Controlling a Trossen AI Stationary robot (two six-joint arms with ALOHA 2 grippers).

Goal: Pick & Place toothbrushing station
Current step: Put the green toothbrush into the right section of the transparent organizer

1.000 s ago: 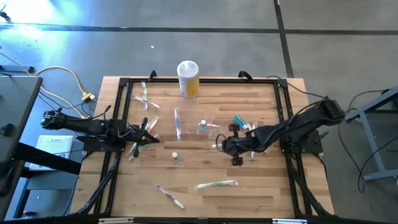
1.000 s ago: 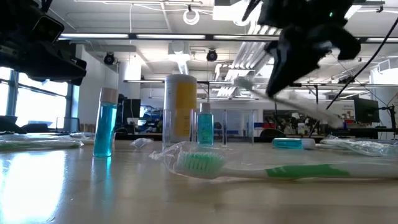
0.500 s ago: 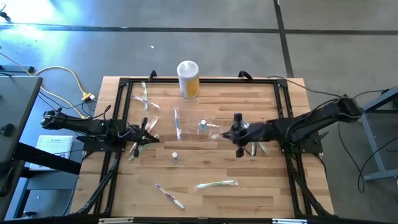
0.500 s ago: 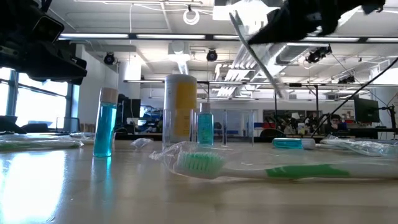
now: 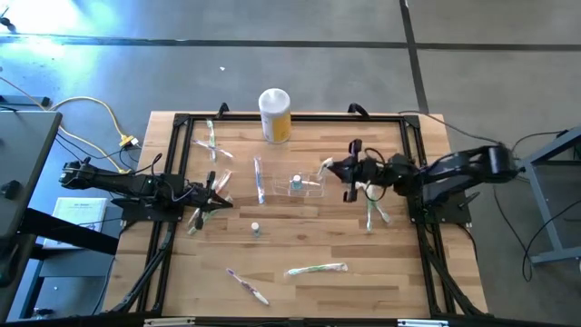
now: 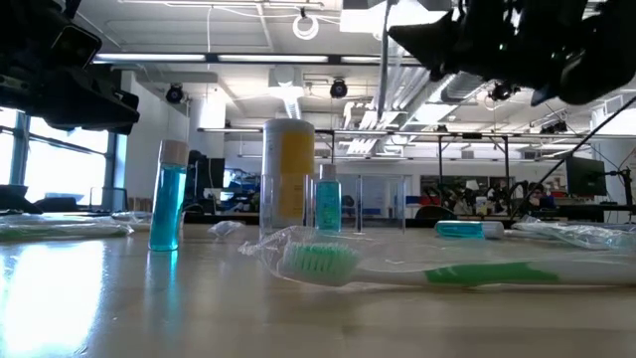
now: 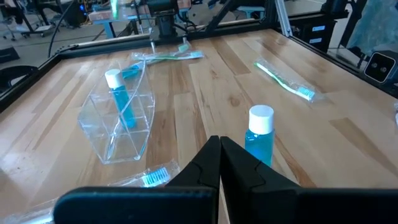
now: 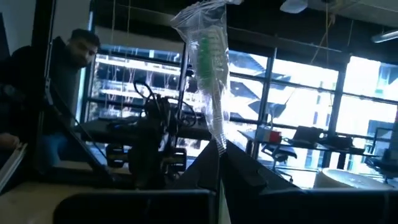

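My right gripper [image 5: 338,169] hovers just right of the clear plastic holder [image 5: 306,185] and is shut on a clear-wrapped toothbrush with green bristles [image 8: 208,56]. In the low view that brush shows as a thin upright line [image 6: 383,70]. A small blue tube [image 5: 296,183] stands inside the holder [image 7: 118,124]. My left gripper [image 5: 214,193] waits shut at the table's left side, its fingers [image 7: 219,158] touching nothing. More wrapped toothbrushes lie flat on the table, such as a green one [image 6: 417,267] near the front. My right gripper pinches the wrapped toothbrush's handle [image 8: 217,138] between its two fingers. The fingers come about level from the table's right and lie across the brush. The brush stands nearly upright with its bristle end [image 8: 207,46] above the fingers, lifted clear of the table.
A tall yellow canister with a white top [image 5: 275,115] stands at the far edge. A small blue bottle [image 7: 260,132] stands near the table's middle. Wrapped toothbrushes lie at the right [image 5: 370,213], front [image 5: 316,269] and far left [image 5: 211,143]. A black frame [image 5: 177,163] borders the table.
My right gripper has moved toward the table's far edge and tipped up from pointing down to about level. The wrapped toothbrush it holds has swung from slanting to nearly upright, clear of the table. It now sits beside the holder.
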